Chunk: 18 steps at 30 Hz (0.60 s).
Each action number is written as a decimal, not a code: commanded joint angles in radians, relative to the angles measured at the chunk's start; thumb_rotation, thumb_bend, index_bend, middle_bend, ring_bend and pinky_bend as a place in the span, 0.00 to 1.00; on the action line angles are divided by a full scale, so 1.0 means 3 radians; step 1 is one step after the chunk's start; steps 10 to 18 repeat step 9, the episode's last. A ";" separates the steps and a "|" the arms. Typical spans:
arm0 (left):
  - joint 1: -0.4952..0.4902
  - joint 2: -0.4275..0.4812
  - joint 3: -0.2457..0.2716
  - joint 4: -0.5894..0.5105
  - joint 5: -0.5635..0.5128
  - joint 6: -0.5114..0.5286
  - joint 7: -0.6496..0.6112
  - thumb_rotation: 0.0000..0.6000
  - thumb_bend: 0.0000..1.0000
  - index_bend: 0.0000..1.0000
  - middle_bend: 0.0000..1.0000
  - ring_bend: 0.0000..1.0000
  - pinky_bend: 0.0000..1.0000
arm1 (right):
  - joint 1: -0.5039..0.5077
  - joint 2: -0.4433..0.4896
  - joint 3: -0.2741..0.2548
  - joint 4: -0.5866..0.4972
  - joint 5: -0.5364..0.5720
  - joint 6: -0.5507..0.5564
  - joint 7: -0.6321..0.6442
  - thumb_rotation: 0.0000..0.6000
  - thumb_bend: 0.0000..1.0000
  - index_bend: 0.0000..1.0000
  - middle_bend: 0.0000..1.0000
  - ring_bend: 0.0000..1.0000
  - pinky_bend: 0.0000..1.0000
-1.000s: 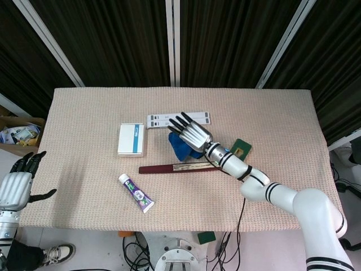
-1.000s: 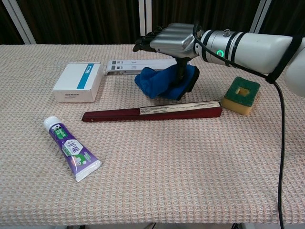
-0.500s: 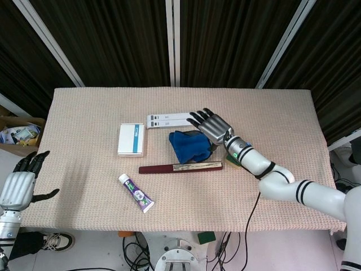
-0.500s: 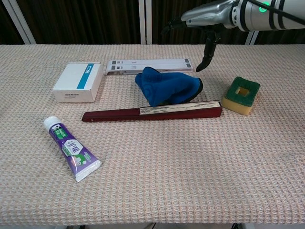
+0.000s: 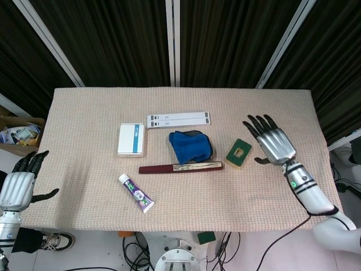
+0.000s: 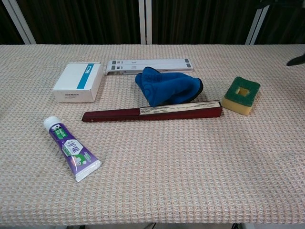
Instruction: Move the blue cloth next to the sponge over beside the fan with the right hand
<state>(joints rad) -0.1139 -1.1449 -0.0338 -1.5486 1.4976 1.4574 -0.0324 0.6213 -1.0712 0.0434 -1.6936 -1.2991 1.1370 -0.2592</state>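
Blue cloth [image 5: 190, 146] sits bunched mid-counter [image 5: 84, 113], touching the closed fan [image 5: 180, 167] along its far edge, sponge [image 5: 238, 153] just to its right. No containers on the counter except a shut white box [image 5: 131, 139]; contents unknown. Your right hand [image 5: 272, 142] hovers right of the sponge, fingers spread, holding nothing. Left hand [image 5: 16, 186] is off the counter edge, fingers apart, empty. Head view shows both hands; chest view shows only dark fingertips at the right edge, plus the toothpaste tube [image 6: 72, 148] up close.
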 commanded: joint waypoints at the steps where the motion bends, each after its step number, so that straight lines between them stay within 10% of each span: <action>1: 0.0005 -0.0003 -0.0002 -0.0012 0.0007 0.0016 0.0010 0.90 0.04 0.09 0.15 0.07 0.16 | -0.1013 -0.0147 -0.0426 0.0240 -0.0414 0.1140 0.0137 1.00 0.00 0.00 0.00 0.00 0.00; 8: 0.0004 0.0001 0.0024 -0.0058 0.0046 0.0010 0.0065 0.90 0.04 0.09 0.15 0.07 0.16 | -0.1581 -0.0625 -0.0527 0.1080 -0.0634 0.1717 0.0475 1.00 0.00 0.00 0.00 0.00 0.00; 18: 0.0004 0.0002 0.0031 -0.0067 0.0057 0.0009 0.0077 0.89 0.05 0.09 0.15 0.07 0.16 | -0.1605 -0.0642 -0.0520 0.1120 -0.0628 0.1708 0.0539 1.00 0.00 0.00 0.00 0.00 0.00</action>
